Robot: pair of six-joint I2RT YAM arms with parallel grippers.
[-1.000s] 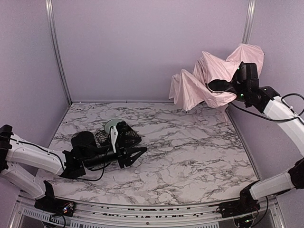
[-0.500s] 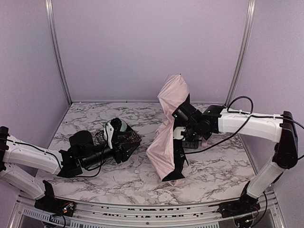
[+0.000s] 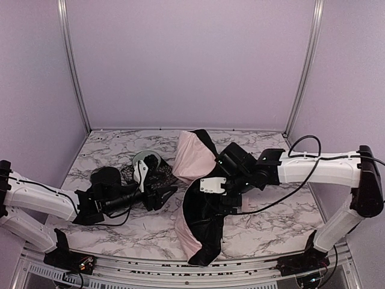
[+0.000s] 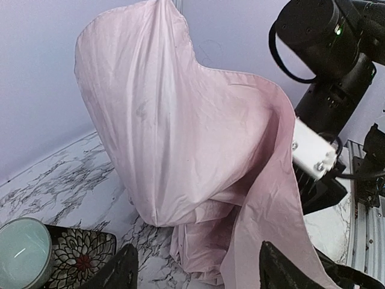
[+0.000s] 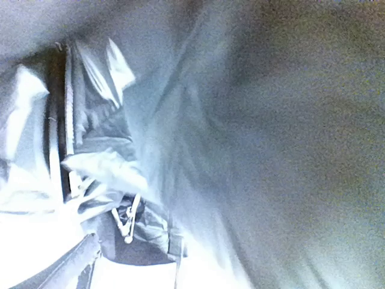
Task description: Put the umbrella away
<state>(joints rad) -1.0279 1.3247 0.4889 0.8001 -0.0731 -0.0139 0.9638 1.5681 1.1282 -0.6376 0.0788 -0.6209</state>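
Though resting on the counter [image 3: 271,223], nowhere near put away. Find the umbrella [image 3: 192,158] slumped loose mid-counter, pink canopy heaped, black lining spilling toward the near edge, just right of the mat [image 4: 81,259]. Note the left gripper [image 4: 197,256] spread, empty, facing the fabric. Cannot tell the hold of the right gripper [image 3: 212,198], buried in folds. Left to do, by the look of it: collapsing, wrapping, strapping, stowing.

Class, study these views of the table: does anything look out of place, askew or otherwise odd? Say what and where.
Yes. The umbrella lies in a crumpled heap mid-table. Its pink fabric is bunched, its black lining is turned outward, and it sprawls toward the near edge. It is wrapped around the end of the right arm, hiding the fingers there.
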